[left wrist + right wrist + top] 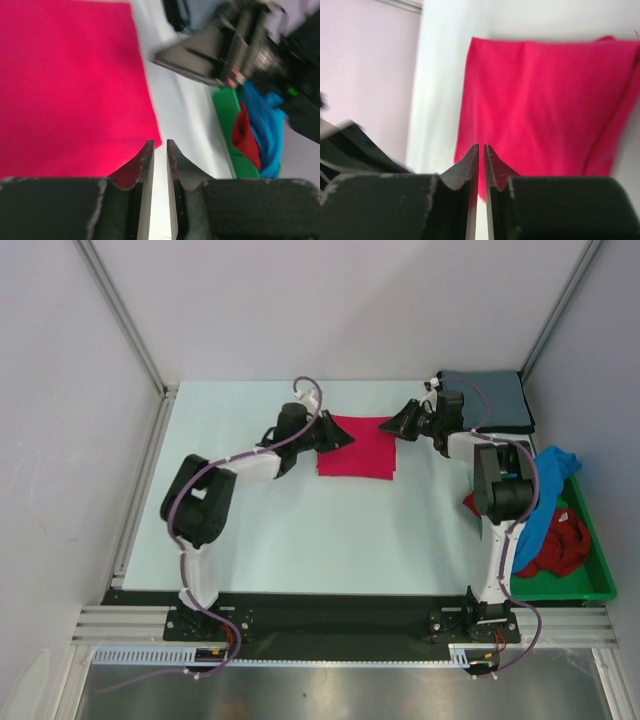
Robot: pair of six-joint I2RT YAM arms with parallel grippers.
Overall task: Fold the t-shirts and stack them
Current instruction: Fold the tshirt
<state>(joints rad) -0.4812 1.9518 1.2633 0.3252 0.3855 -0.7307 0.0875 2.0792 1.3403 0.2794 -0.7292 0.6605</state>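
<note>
The folded pink-red t-shirt (356,448) lies upper centre on the tabletop (300,540). The left hand (343,438) and right hand (388,427) flank it, each barely parted, pinching nothing. Folding looks done; the next move is probably to grip it and stack it on the grey-blue t-shirt (490,400), upper right.

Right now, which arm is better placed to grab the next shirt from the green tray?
Probably the right: the green tray with the bright blue shirt and darker red shirt lies on its side.

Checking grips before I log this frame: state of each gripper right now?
Left gripper: jaws slightly apart, holding nothing, by a corner of the pink-red shirt.
Right gripper: jaws a slit apart, holding nothing.
</note>
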